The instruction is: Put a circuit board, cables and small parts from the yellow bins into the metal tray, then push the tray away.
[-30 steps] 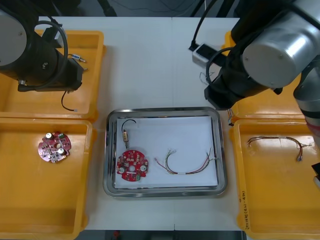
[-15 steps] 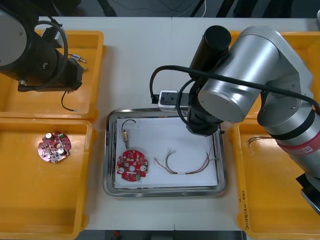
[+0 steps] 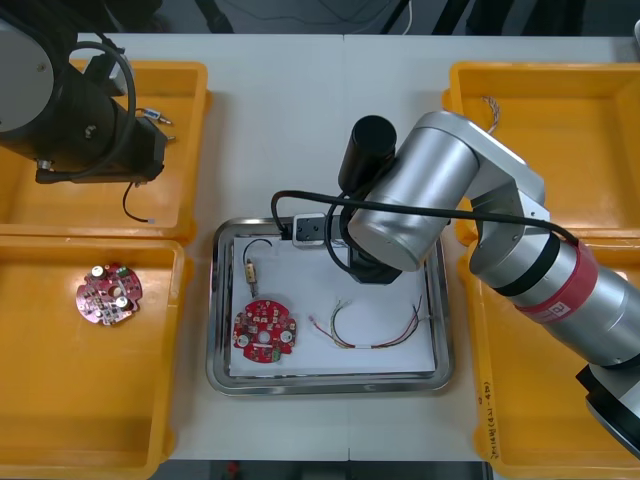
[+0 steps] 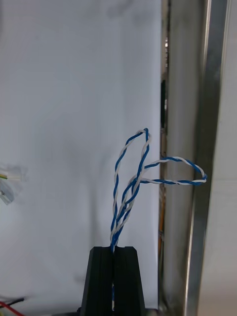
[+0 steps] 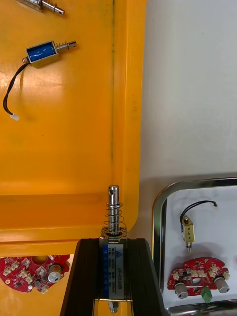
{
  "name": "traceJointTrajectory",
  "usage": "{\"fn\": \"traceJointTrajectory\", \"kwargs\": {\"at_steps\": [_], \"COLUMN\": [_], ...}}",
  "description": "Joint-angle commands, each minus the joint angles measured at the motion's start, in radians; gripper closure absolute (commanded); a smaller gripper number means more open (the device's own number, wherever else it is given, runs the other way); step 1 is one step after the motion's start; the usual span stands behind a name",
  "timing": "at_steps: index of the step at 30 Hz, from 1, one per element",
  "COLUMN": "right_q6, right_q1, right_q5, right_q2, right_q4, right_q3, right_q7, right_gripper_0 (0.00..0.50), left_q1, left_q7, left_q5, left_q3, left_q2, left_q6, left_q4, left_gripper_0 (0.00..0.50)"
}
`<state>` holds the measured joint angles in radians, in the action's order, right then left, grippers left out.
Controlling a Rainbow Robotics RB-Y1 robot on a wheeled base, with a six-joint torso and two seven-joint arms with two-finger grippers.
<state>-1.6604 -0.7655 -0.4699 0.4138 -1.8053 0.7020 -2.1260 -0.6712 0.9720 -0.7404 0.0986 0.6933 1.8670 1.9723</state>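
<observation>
Over the far side of the metal tray [image 3: 330, 384], the right gripper [image 4: 113, 249] hangs above the white lining, close to the shiny rim. Its fingers are pinched narrow on a twisted blue and white cable [image 4: 118, 217], whose loops splay out beyond the fingertips. Inside the tray lie a round red circuit board [image 3: 265, 332] at the near left, a red and yellow cable [image 3: 375, 330] beside it, and a small metal part with a black lead [image 3: 250, 266]. Left of the tray, the left gripper [image 5: 113, 242] sits over the far yellow bin [image 3: 198, 120], clamped on a spring-tipped small metal part [image 5: 114, 212].
</observation>
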Motion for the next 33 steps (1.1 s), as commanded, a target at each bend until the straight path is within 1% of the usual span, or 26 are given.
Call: {"fn": "traceJointTrajectory", "kwargs": {"at_steps": [1,5,11,16,17,18,19,20,21,22,25,33], "right_q6": [0.044,0.079,0.129,0.129,0.129,0.129,0.128,0.128,0.123,0.119,0.097,-0.019], "right_q1": [0.003,0.005,0.014,0.014,0.014,0.014,0.014,0.014,0.014,0.014,0.014,0.014], "right_q5": [-0.004,-0.029,-0.021,-0.015,-0.013,-0.013,-0.012,-0.012,-0.01,-0.009,-0.009,-0.01], "right_q2": [-0.026,-0.027,-0.027,-0.027,-0.027,-0.027,-0.027,-0.027,-0.027,-0.027,-0.027,-0.027], "right_q4": [0.049,0.087,0.101,0.101,0.101,0.101,0.095,0.09,0.084,0.078,0.063,-0.029], "right_q3": [0.05,0.065,0.086,0.085,0.082,0.082,0.077,0.074,0.07,0.063,0.047,0.005], "right_q7": [-0.02,-0.017,-0.003,0.008,0.009,0.011,0.012,0.014,0.017,0.018,0.023,0.029], "right_gripper_0": [0.5,0.5,0.5,0.5,0.476,0.462,0.298,0.159,0.049,0.0,0.0,0.0], "left_q1": [0.004,0.004,0.002,0.002,0.004,0.002,0.004,0.002,0.002,0.002,0.002,0.004], "left_q7": [-0.05,-0.05,-0.05,-0.05,-0.05,-0.05,-0.05,-0.05,-0.05,-0.05,-0.05,-0.05], "left_q5": [-0.004,-0.004,-0.004,-0.004,-0.004,-0.004,-0.004,-0.004,-0.004,-0.004,-0.007,-0.007], "left_q3": [0.0,0.0,0.0,0.0,-0.002,-0.002,-0.002,-0.002,-0.002,-0.003,-0.003,-0.005], "left_q2": [-0.012,-0.012,-0.012,-0.012,-0.012,-0.012,-0.012,-0.012,-0.012,-0.012,-0.012,-0.012], "left_q6": [0.012,0.014,0.014,0.014,0.014,0.014,0.014,0.014,0.014,0.014,0.014,0.015], "left_q4": [0.03,0.031,0.031,0.031,0.031,0.031,0.031,0.031,0.031,0.03,0.03,0.031], "left_gripper_0": [0.5,0.5,0.5,0.5,0.5,0.5,0.5,0.5,0.5,0.5,0.5,0.5]}}
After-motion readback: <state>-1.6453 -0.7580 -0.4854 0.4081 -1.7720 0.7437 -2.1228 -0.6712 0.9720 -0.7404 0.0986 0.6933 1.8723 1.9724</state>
